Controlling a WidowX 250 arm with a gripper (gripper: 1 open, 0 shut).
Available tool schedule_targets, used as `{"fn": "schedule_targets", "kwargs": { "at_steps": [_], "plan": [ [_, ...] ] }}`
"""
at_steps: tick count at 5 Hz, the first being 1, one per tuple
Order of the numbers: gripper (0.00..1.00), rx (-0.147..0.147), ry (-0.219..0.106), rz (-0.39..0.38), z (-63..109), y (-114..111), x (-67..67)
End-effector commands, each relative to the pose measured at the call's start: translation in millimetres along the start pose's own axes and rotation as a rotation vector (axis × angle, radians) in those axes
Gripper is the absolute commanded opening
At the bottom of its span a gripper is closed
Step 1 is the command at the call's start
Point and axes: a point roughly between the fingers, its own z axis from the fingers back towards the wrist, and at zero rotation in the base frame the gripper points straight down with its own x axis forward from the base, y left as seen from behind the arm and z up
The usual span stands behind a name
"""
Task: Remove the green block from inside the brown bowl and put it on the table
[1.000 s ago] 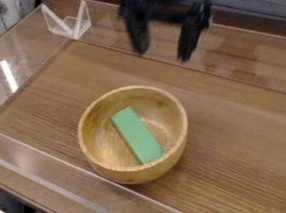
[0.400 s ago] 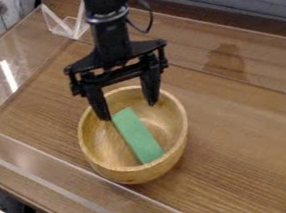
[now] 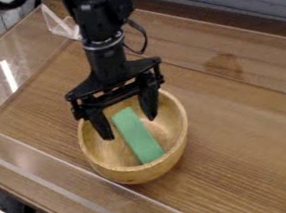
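While claw (image 3: 125, 118) gapes, green block (image 3: 140, 137) lies bowled.

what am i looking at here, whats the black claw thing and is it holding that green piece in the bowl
The black claw is a robot arm's gripper, its hand, pointing straight down. The one current picture comes from a camera looking down at the table from the front. On that wood-grain table, edged by clear plastic walls, sits a round brown bowl. A flat green block lies on the bowl's floor. The gripper's two fingers stand wide open, one on each side of the block's far end, reaching into the bowl. It holds nothing: the block rests loose in the bowl.
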Motion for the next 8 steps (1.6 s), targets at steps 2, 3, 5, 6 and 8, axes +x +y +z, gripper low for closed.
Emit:
{"fn": "schedule_targets", "kwargs": {
  "at_steps": [2, 3, 5, 6, 8],
  "plan": [
    [1.00, -0.053, -0.030, 0.039, -4.0, -1.9, 4.1],
    [1.00, -0.063, -0.030, 0.050, -9.3, -2.5, 4.8],
    [1.00, -0.082, -0.031, 0.053, -15.3, -4.8, 7.3],
    [1.00, -0.089, -0.033, 0.053, -17.7, -6.0, 8.3],
    [1.00, -0.097, -0.036, 0.055, -21.7, -7.1, 9.6]
  ]
}}
